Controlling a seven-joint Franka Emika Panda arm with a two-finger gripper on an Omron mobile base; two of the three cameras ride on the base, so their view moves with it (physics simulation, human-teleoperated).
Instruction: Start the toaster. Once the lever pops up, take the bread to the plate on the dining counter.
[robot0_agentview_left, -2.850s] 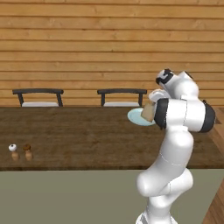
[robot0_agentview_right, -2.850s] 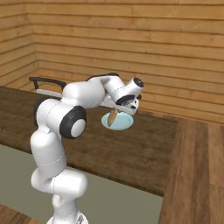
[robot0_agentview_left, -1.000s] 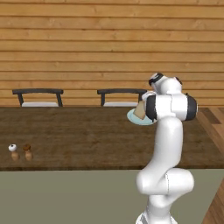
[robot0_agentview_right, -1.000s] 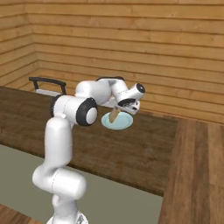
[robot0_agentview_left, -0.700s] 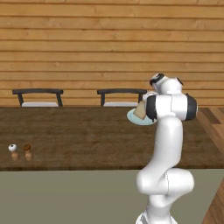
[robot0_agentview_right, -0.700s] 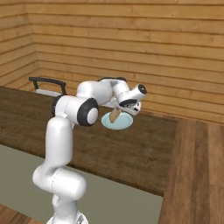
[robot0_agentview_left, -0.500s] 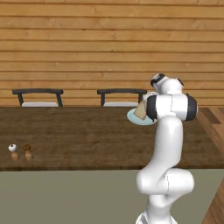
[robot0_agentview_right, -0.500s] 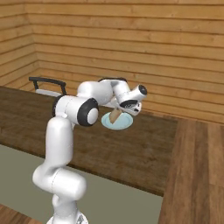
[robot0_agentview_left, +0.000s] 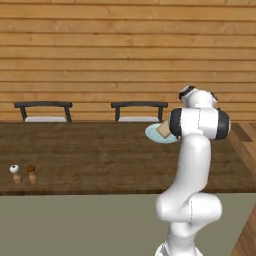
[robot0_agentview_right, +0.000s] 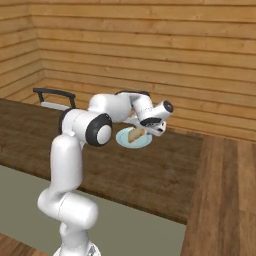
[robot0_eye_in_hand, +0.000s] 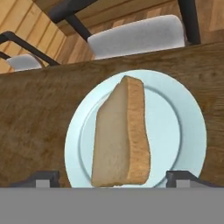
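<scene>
While the pincer (robot0_eye_in_hand: 112, 178) gapes wide, unlabelled bread (robot0_eye_in_hand: 120, 138) stands over the plate (robot0_eye_in_hand: 183, 131).

Glossy white arm (robot0_agentview_left: 192, 165) of rounded, bulbous segments, with black bands at joints, a dark round end cap, two small dark fingertips (robot0_eye_in_hand: 46, 178).

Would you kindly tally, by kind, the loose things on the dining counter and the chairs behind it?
Plate: 1
Bread: 1
Shakers: 2
Chairs: 2
Total: 6
</scene>
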